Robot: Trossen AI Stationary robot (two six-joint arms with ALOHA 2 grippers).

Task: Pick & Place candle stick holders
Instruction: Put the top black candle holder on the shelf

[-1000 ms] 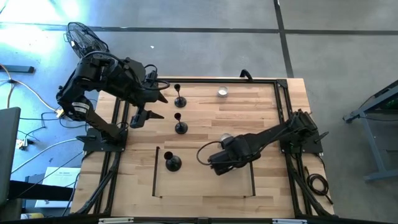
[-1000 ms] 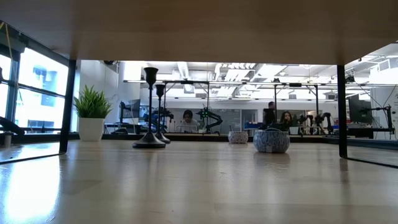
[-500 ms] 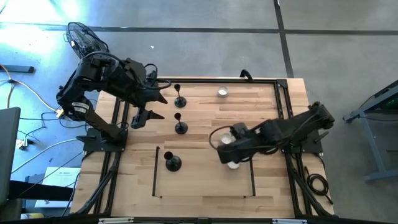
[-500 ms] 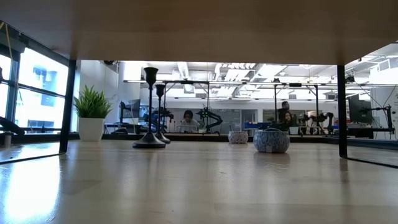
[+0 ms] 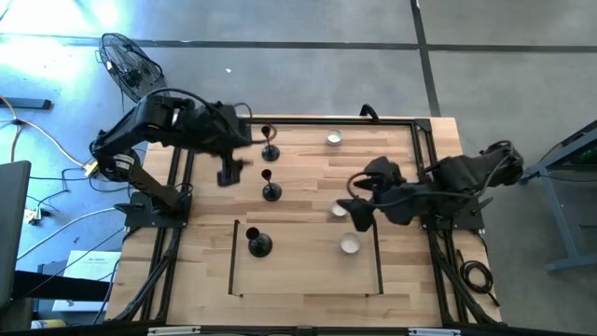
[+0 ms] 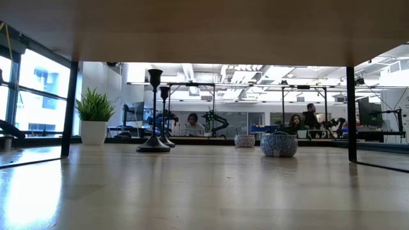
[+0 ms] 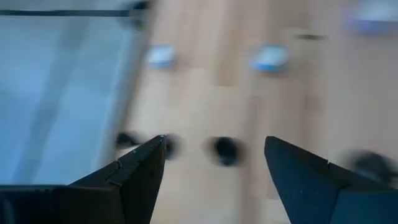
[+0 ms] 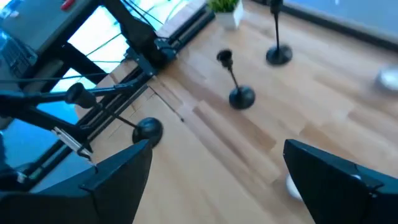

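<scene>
Three black candle stick holders stand upright on their round bases: one at the far left [image 5: 270, 149] of the wooden table, one just nearer [image 5: 270, 189], and one on the raised wooden shelf near the front left [image 5: 258, 244]. My left gripper [image 5: 227, 174] hangs open above the table just left of the two far holders, which show blurred past its fingers [image 7: 224, 150]. My right gripper [image 5: 358, 215] is open, high over the table's right half; its wrist view shows the holders [image 8: 240, 94] farther off. Neither gripper touches anything.
Small white cups sit at the far middle [image 5: 334, 138], the centre right [image 5: 338, 211] and the near right [image 5: 349, 245]. A potted plant [image 6: 94, 115] and a patterned bowl [image 6: 278, 144] show in the low view. A black frame [image 5: 231, 257] marks a rectangle at the front.
My right gripper has risen and moved from the table's near middle toward the far side, rolling as it went, and a white cup now shows where it was. My left gripper has tipped downward and turned beside the far holders. The holders have not moved.
</scene>
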